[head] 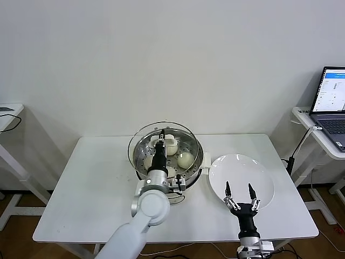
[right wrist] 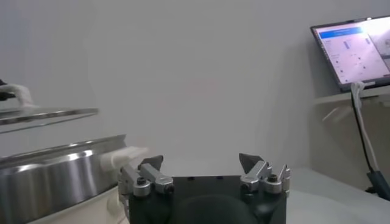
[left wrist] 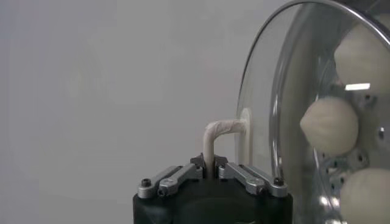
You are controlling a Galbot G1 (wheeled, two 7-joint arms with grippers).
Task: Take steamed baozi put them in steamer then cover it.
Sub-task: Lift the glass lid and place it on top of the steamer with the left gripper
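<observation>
The steamer (head: pixel 192 176) stands mid-table with several white baozi (head: pixel 186 159) on its perforated tray. My left gripper (head: pixel 161 140) is shut on the white handle (left wrist: pixel 214 139) of the clear glass lid (head: pixel 183 132). It holds the lid level a little above the steamer's rim, with a gap showing in the right wrist view between lid (right wrist: pixel 42 115) and steamer (right wrist: pixel 55 173). Baozi (left wrist: pixel 329 125) show through the lid (left wrist: pixel 262 103) in the left wrist view, where that gripper (left wrist: pixel 211 165) clamps the handle. My right gripper (head: pixel 240 191) is open and empty over the white plate (head: pixel 237 168); it also shows in its wrist view (right wrist: pixel 201 163).
The flat white plate lies just right of the steamer with nothing on it. A side table with a laptop (head: pixel 331 102) stands at the far right, its cable (right wrist: pixel 361 122) hanging down. Another small table is at the far left. Bare tabletop (head: pixel 91 183) lies left of the steamer.
</observation>
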